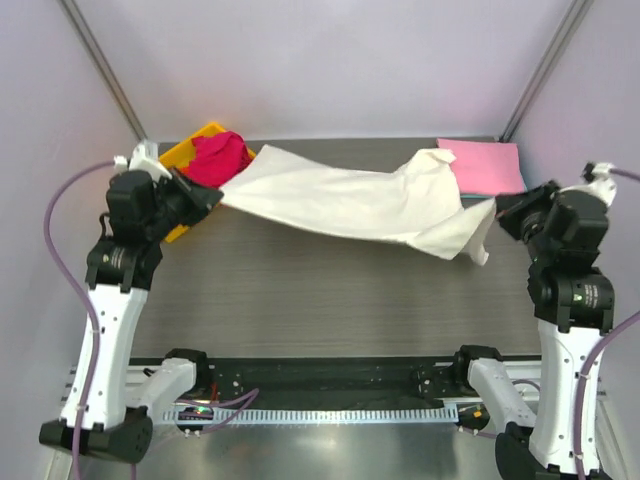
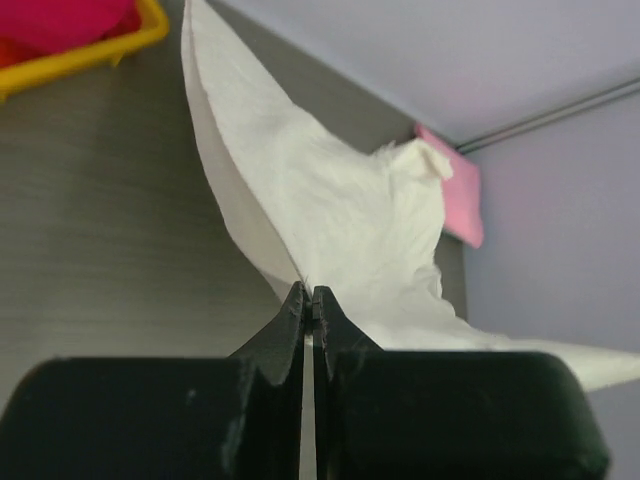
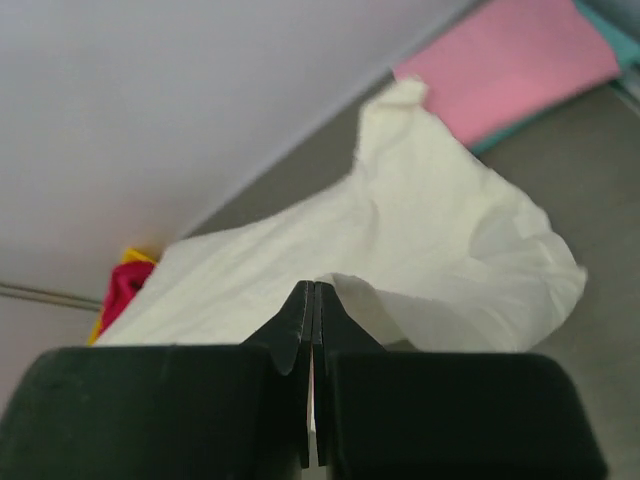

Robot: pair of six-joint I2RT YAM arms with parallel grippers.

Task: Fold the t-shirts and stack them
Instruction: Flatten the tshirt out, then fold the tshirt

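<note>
A cream-white t-shirt [image 1: 350,200] hangs stretched across the back of the table, held up at both ends. My left gripper [image 1: 215,197] is shut on its left edge, and in the left wrist view the cream-white t-shirt [image 2: 330,210] runs away from the pinched left gripper [image 2: 308,292]. My right gripper [image 1: 497,207] is shut on the right end, where cloth droops in a fold. The right wrist view shows the cream-white t-shirt [image 3: 400,260] caught in the right gripper [image 3: 314,287]. A folded pink t-shirt [image 1: 485,165] lies at the back right. A magenta t-shirt [image 1: 218,158] is bunched in the tray.
A yellow plastic tray [image 1: 190,150] stands at the back left behind the left arm. A teal edge [image 3: 610,20] shows under the pink t-shirt. Pale walls close in the back and both sides. The dark tabletop [image 1: 330,300] lies under the hanging cloth.
</note>
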